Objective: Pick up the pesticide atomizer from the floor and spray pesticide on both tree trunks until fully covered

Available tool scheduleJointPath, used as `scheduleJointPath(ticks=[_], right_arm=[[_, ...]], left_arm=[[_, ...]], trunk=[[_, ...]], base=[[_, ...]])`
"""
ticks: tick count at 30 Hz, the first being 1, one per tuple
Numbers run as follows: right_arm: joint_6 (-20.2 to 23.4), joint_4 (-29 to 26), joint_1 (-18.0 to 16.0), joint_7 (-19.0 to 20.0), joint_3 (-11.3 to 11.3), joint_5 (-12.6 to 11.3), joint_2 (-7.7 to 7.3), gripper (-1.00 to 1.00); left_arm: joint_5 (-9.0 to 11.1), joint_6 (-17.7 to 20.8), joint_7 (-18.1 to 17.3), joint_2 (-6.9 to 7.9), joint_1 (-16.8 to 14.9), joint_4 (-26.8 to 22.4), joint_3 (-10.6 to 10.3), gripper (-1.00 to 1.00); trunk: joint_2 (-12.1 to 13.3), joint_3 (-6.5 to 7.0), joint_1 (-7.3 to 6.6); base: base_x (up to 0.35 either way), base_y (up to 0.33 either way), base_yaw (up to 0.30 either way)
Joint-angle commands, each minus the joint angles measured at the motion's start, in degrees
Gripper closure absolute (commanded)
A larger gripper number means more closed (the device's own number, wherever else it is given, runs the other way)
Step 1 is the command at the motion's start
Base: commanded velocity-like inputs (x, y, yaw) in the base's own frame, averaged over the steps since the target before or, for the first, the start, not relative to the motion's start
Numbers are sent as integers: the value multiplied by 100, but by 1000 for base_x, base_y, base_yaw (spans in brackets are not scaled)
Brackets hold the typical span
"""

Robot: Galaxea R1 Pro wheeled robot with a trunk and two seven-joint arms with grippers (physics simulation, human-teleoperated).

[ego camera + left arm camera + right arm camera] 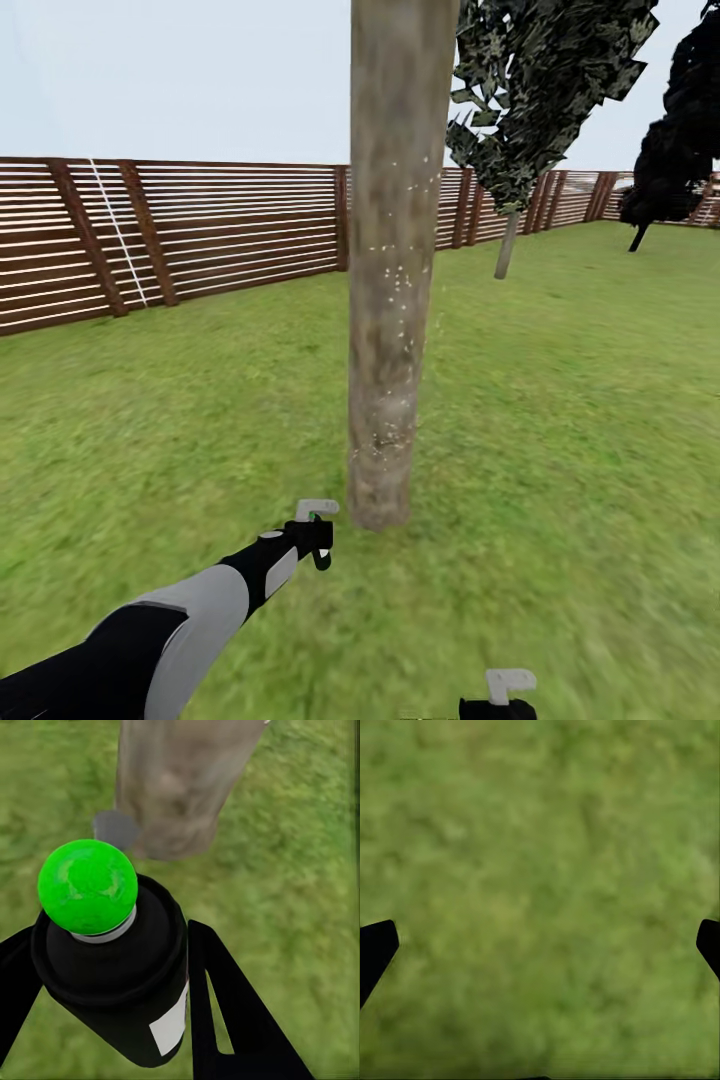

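A thick grey-brown tree trunk (388, 300), dotted with tiny white specks, rises from the lawn straight ahead. My left gripper (319, 543) hangs low just to the left of its base, shut on the pesticide atomizer (312, 520). In the left wrist view the atomizer (112, 967) is a black bottle with a whitish label and a bright green round top, clamped between my black fingers (232, 1020). Its grey nozzle points at the trunk's foot (180, 787). My right gripper (497, 708) sits at the lower edge, open over bare grass (540, 870).
A brown slatted fence (200, 230) runs along the back of the lawn. Another tree with a thin trunk (507, 245) and leafy crown stands behind on the right. A dark narrow tree (670, 150) is at the far right. Grass surrounds the trunk.
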Motion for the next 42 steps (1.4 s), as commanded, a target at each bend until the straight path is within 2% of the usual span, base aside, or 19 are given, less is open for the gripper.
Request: scheduleJointPath(ticks=[1, 12, 29, 35, 36, 37, 38, 39, 40, 42], right_arm=[[-40, 28, -12, -27, 9, 14, 3, -100], [-40, 28, -13, -27, 9, 13, 14, -100], [-40, 28, -13, -27, 9, 12, 14, -100], [-40, 28, -12, -27, 9, 15, 14, -100], [-40, 28, -13, -27, 9, 16, 14, -100], [-40, 28, -13, -27, 9, 15, 14, -100], [-40, 28, -13, -27, 9, 13, 14, -100], [-40, 28, -10, -27, 9, 13, 14, -100], [-40, 28, -11, -27, 9, 12, 14, -100], [-40, 28, -12, -27, 9, 12, 14, -100]], left_arm=[[57, -8, -10, 0, -3, 3, -36, 100], [61, -9, -10, 0, -3, 3, -36, 100], [57, -4, -10, 0, -5, 3, -36, 100], [68, 18, -40, 0, -5, -59, -87, 100], [74, 312, -47, 0, -8, -504, -104, 100], [83, 1109, -45, 0, -8, -1338, -100, 100], [88, 2113, -33, 0, -9, -2176, -100, 100], [90, 2628, -31, 0, -8, -2632, -107, 100], [89, 3097, -31, 0, -9, -3151, -115, 100], [87, 3593, -34, 0, -10, -3867, -121, 100]], trunk=[[-3, -5, 0], [-3, -5, 0], [-3, -5, 0], [-3, -5, 0], [-3, -5, 0], [-3, -5, 0], [-3, -5, 0], [-3, -5, 0], [-3, -5, 0], [-3, -5, 0]], base=[[0, 350, -295], [34, 350, -172], [29, 348, -291], [0, 77, -89], [0, 7, -9], [0, 4, -4], [0, 2, -2], [0, 1, -1], [0, 0, 0], [0, 0, 0]])
